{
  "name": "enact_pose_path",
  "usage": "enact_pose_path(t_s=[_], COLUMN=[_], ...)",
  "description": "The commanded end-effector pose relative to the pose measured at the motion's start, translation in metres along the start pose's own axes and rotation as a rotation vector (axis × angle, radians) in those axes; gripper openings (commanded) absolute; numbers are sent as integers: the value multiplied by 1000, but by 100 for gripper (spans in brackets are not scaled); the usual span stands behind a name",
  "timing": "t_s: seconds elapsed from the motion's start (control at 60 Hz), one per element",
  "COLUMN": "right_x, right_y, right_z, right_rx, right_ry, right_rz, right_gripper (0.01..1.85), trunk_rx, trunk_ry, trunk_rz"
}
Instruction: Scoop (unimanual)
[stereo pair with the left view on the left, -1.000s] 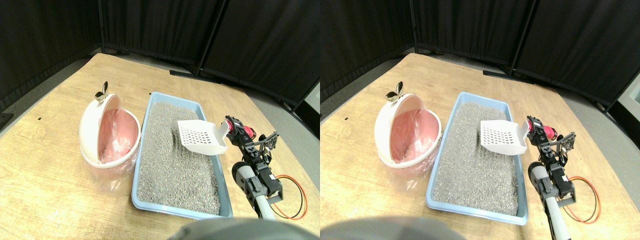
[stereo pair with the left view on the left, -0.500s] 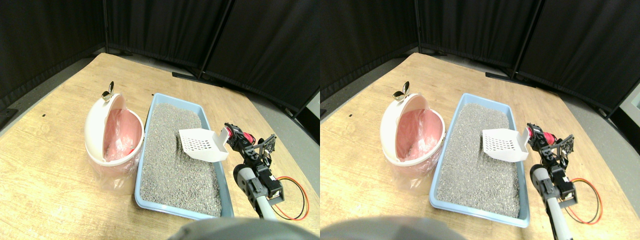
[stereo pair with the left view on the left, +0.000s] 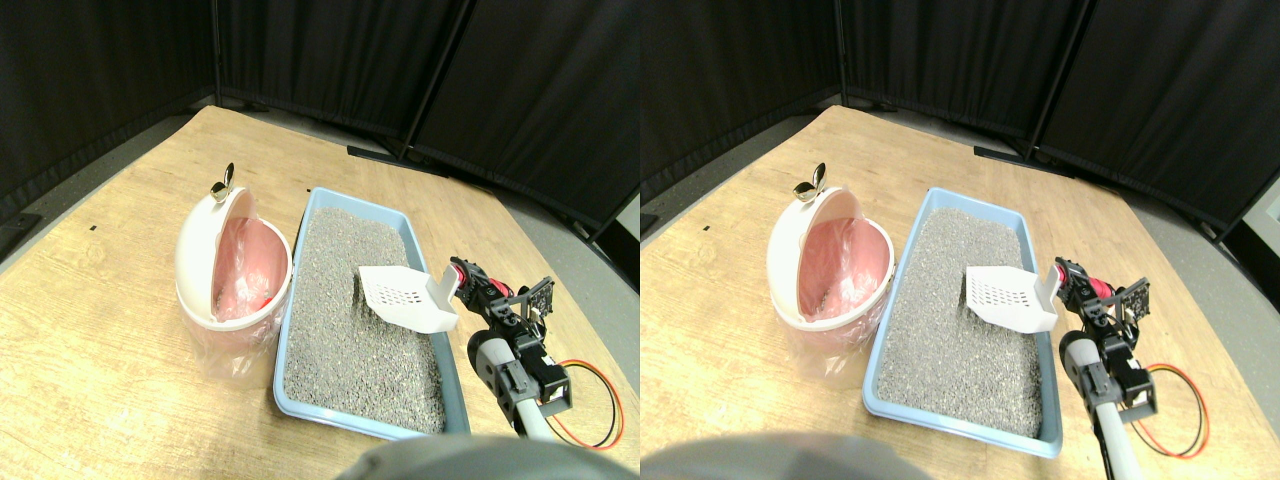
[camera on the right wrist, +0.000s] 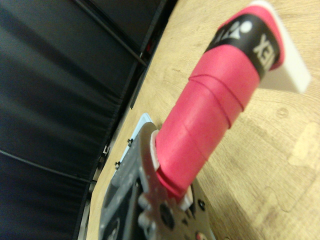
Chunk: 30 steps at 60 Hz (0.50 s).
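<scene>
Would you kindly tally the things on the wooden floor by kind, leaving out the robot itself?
Litter tray: 1
Scoop: 1
Bin with pink liner: 1
Cable loop: 1
Total: 4

Scoop: the white slotted scoop (stereo pair with the left view on the left: 405, 297) has moved only slightly, its front edge still down at the grey litter (stereo pair with the left view on the left: 350, 320) in the blue tray (stereo pair with the left view on the left: 300, 235), where it already was a second ago.
Right gripper: the right gripper (stereo pair with the left view on the left: 462, 277) has moved slightly with the scoop, beside the tray's right rim.
Camera: the whole view has shifted slightly.
</scene>
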Motion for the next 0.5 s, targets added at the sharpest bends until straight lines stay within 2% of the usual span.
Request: enact_pose_path(t_s=[0.017,0.033,0.05,0.067,0.083,0.15,0.183,0.217,0.367,0.4,0.5], right_x=[-4,-5,-5,-6,-6,-6,-7,-8,-8,-8,-6], right_y=[2,1,1,0,0,-1,-1,-1,-3,-3,-5], right_z=[13,14,14,15,15,17,17,19,21,21,22], right_rx=[-7,-4,-4,-26,-26,-40,-35,-27,-17,-18,-6], right_ry=[11,19,19,37,37,73,81,117,154,163,188], right_rz=[-36,-36,-36,-35,-35,-41,-47,-70,-81,-102,-87], right_gripper=[29,40,40,55,55,81,83,98,107,111,115], trunk_rx=[-3,-6,-6,-5,-5,-7,-7,-7,-11,-11,-13], trunk_ry=[10,9,9,11,9,10,10,10,15,15,16], trunk_rz=[25,27,27,28,29,30,30,30,31,31,36])
